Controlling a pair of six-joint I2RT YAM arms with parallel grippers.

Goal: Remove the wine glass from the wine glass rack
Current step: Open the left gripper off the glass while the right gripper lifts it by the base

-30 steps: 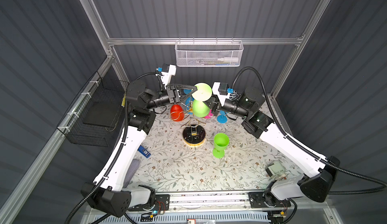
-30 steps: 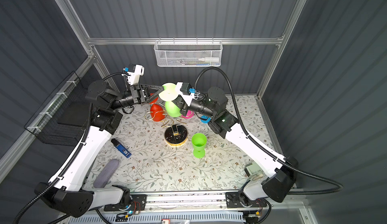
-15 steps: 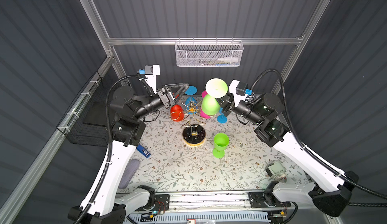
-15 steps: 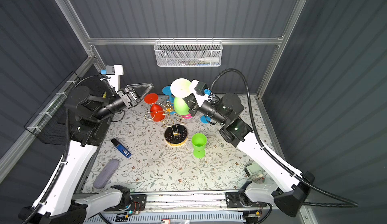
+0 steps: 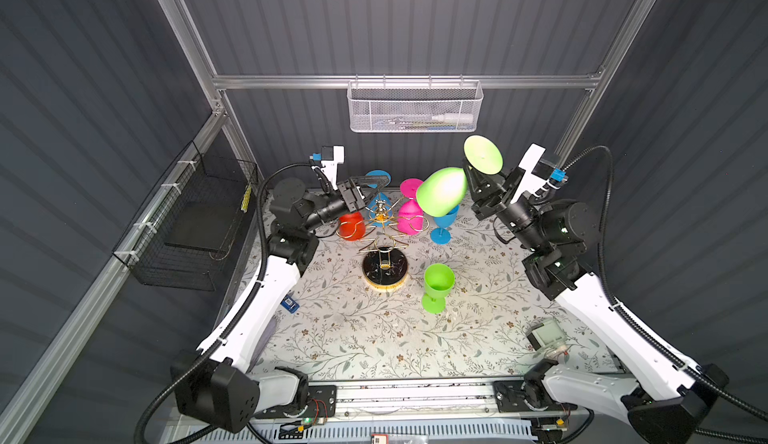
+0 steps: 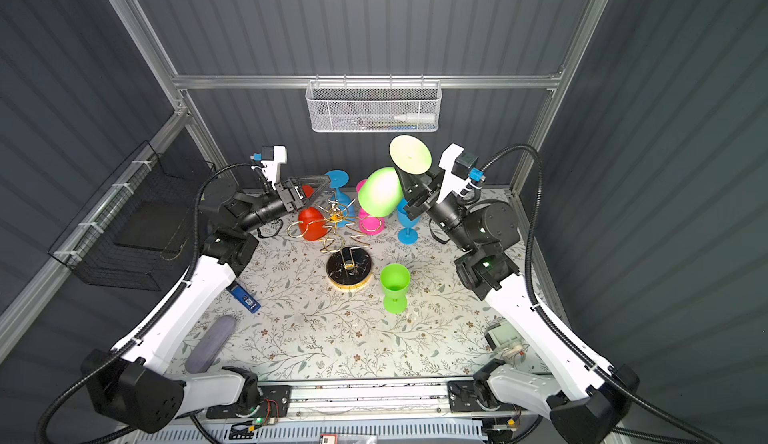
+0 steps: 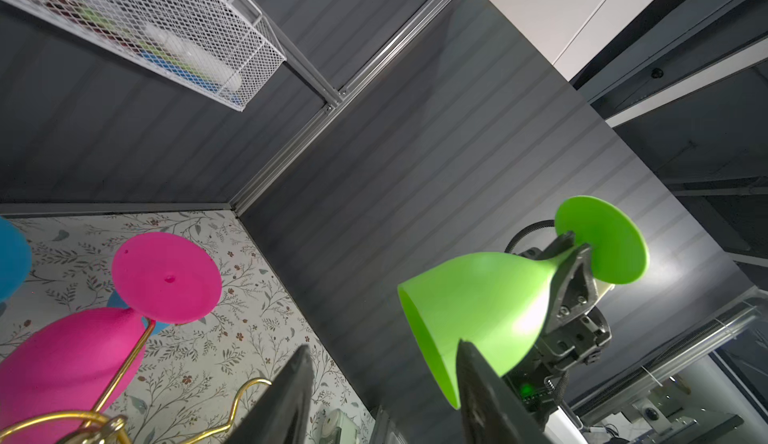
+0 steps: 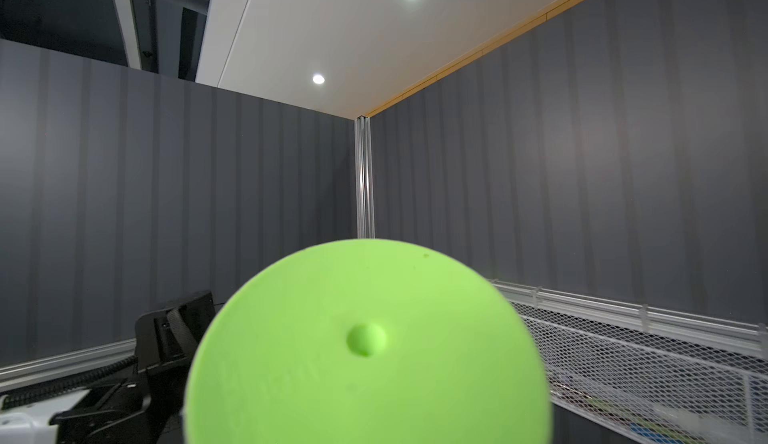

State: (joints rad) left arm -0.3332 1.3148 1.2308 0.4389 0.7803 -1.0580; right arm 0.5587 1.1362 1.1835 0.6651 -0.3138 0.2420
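The gold wire wine glass rack stands mid-table on its round black base, and its wire shows in the left wrist view. My right gripper is shut on the stem of a green wine glass. It holds the glass tilted in the air to the right of the rack top, clear of the arms. The glass's foot fills the right wrist view and hides the jaws. My left gripper is open and empty beside the rack top.
A pink glass, a red glass and a blue one hang on the rack. A blue glass and a green glass stand upright on the mat. A white mesh basket hangs on the back wall and a black wire basket on the left wall.
The right gripper has carried the green glass rightward away from the rack and tipped it over. The left gripper has opened wider and has dipped a little.
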